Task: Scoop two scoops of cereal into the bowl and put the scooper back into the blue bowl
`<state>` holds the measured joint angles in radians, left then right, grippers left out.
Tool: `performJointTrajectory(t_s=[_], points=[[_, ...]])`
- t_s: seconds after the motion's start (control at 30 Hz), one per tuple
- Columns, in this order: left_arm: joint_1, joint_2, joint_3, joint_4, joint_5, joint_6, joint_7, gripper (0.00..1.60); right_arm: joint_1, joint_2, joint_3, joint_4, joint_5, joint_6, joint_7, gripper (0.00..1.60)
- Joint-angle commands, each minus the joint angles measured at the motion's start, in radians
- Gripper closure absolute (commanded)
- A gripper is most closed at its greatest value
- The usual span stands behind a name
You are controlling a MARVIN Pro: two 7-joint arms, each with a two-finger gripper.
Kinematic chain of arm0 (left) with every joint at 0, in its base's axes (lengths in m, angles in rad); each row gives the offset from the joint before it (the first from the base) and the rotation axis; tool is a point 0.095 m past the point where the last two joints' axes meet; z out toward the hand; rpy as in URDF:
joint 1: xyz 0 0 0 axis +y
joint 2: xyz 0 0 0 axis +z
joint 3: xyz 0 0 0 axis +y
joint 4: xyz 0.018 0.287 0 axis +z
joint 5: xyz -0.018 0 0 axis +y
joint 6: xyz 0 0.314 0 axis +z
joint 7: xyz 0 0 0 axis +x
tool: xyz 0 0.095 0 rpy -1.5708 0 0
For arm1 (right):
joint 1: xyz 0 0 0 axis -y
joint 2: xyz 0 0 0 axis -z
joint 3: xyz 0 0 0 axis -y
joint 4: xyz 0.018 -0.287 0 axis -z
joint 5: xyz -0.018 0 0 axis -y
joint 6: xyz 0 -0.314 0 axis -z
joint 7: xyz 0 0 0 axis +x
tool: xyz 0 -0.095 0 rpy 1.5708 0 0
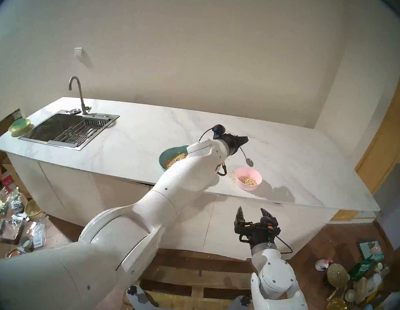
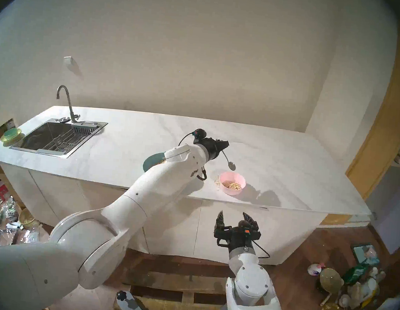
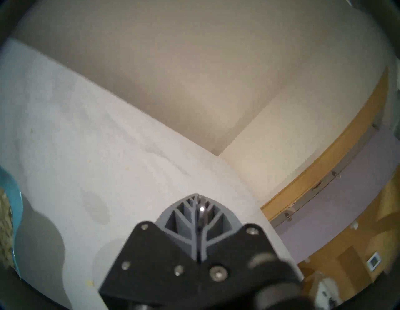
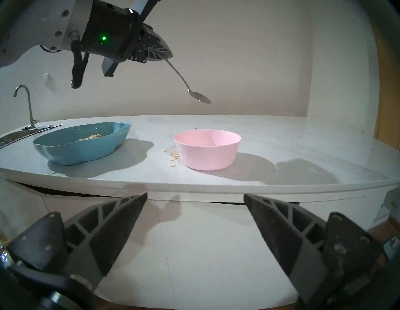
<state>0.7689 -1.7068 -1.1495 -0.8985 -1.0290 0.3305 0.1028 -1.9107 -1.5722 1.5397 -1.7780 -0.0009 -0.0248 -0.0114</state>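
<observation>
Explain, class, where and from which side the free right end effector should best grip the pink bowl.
Probably the pink bowl rim, from above: one finger inside, one outside the thin upright wall. Choose the right side, away from spilled flakes. The right end effector stands open below the counter edge.

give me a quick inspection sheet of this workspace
surface: white counter, spilled flakes beside pink bowl
job's things: blue bowl holds cereal; pink bowl holds some; spoon in the air above pink bowl, looks empty
clutter: green bowl by sink
grippers: left gripper shut on spoon; right gripper open, off the counter
cables: black cable loops at left wrist
surroundings: floor piles both sides
</observation>
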Motion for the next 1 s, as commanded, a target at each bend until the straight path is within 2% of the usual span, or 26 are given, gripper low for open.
performJointTrajectory(t_s=[0.0,0.2,0.27,0.5,0.73,0.97], points=[[0.002,0.036,-0.069,-0.114,-0.051,0.001,0.043,1.6,0.006,-0.003,-0.001,-0.024,0.002,-0.005,0.0,0.0],[0.07,0.146,-0.134,-0.257,-0.099,0.023,0.085,1.6,0.006,-0.003,-0.001,-0.025,0.002,-0.004,0.0,0.0],[0.12,0.183,-0.162,-0.348,-0.103,0.044,0.112,1.6,0.005,-0.003,-0.001,-0.026,0.002,-0.004,0.0,0.0],[0.262,0.289,-0.268,-0.553,-0.138,0.094,0.182,1.6,0.005,-0.003,-0.001,-0.027,0.003,-0.003,-0.001,0.0],[0.328,0.343,-0.309,-0.61,-0.154,0.124,0.216,1.6,0.004,-0.003,-0.001,-0.027,0.003,-0.002,-0.001,0.0],[0.348,0.379,-0.328,-0.598,-0.152,0.115,0.198,1.6,0.005,-0.003,-0.001,-0.026,0.002,-0.004,0.0,0.0]])
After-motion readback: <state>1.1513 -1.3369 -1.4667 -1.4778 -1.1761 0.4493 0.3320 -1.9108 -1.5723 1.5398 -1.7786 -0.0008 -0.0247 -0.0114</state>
